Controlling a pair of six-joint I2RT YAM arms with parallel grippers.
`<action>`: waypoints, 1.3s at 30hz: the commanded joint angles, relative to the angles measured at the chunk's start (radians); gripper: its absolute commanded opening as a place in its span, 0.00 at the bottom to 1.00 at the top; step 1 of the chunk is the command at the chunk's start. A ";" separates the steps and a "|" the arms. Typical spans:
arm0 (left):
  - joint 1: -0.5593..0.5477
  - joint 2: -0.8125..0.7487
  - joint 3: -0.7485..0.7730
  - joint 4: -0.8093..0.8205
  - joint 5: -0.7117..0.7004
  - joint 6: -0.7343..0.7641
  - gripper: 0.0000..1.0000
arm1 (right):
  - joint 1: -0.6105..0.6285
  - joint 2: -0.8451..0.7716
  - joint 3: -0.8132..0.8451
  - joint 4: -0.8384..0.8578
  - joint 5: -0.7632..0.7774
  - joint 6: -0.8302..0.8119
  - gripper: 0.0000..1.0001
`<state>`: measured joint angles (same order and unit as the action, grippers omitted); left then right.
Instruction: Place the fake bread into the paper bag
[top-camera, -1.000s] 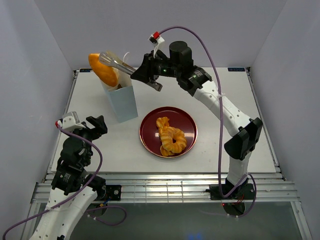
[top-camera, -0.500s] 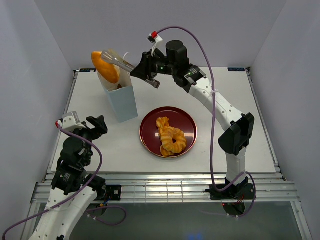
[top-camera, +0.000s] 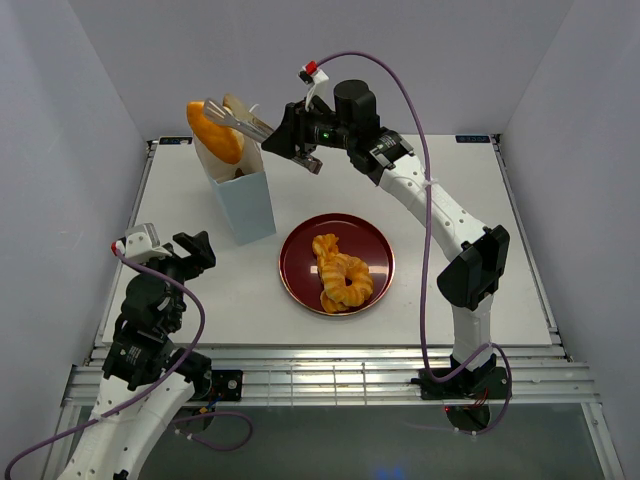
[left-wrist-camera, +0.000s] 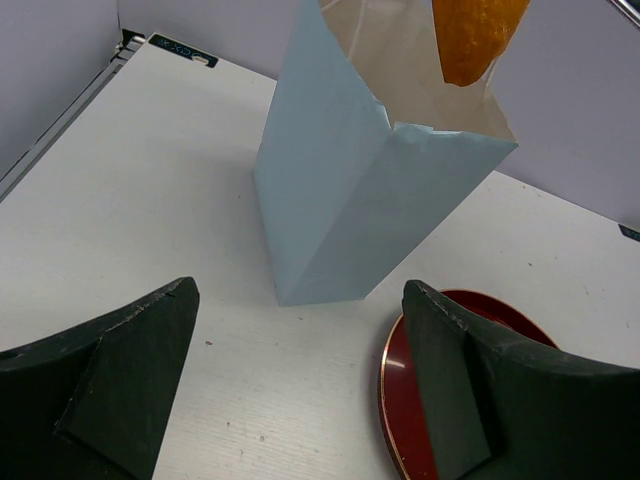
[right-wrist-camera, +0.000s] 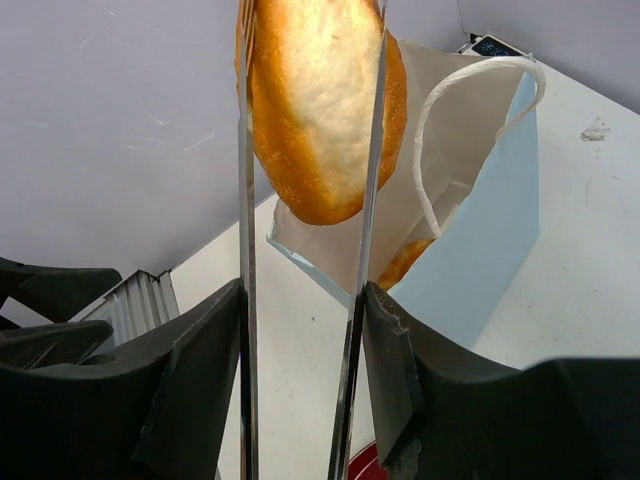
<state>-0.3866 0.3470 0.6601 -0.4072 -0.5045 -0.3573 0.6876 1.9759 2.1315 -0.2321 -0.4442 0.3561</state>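
Overhead, counter (top-camera: 180, 200): white, walled on three sides; both arm bases at the 6 o'clock edge.
Right hand (top-camera: 288, 138): reaches toward 11 o'clock of the counter. Its fingers (right-wrist-camera: 190, 390) are partly closed and press on both arms of the tongs (top-camera: 238, 120), holding them.
Tongs: long, silver, pointing toward 10 o'clock from the hand. The tips pinch a bun (top-camera: 214, 131) by its two sides.
Bun: golden-orange, glossy, paler on one face, long axis roughly upright. It hangs over the open mouth of the paper bag (top-camera: 247, 205). Whether its lower end has passed the rim, cannot tell.
Paper bag: pale blue with a white inside, upright, at 10 o'clock from the plate (top-camera: 297, 265) and apart from it.
Inside bag: a second golden piece (right-wrist-camera: 405, 262) shows below the rim.
Plate: dark red, round, mid-counter. Golden pastries (top-camera: 340, 270) lie on it, touching each other.
Left hand (left-wrist-camera: 300, 380): at 8 o'clock, raised, well apart from the bag. Fingers spread wide, nothing between them.
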 joint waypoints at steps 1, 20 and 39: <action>-0.005 0.001 -0.013 0.011 0.009 0.000 0.93 | -0.003 -0.012 0.016 0.091 -0.001 -0.014 0.56; -0.005 0.003 -0.013 0.011 0.012 0.001 0.93 | -0.008 -0.035 0.021 0.085 -0.021 -0.020 0.63; -0.005 0.009 -0.013 0.013 0.014 0.001 0.93 | -0.020 -0.081 0.025 0.065 -0.057 -0.037 0.65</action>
<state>-0.3885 0.3470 0.6487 -0.4068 -0.5041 -0.3569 0.6743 1.9720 2.1315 -0.2211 -0.4580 0.3393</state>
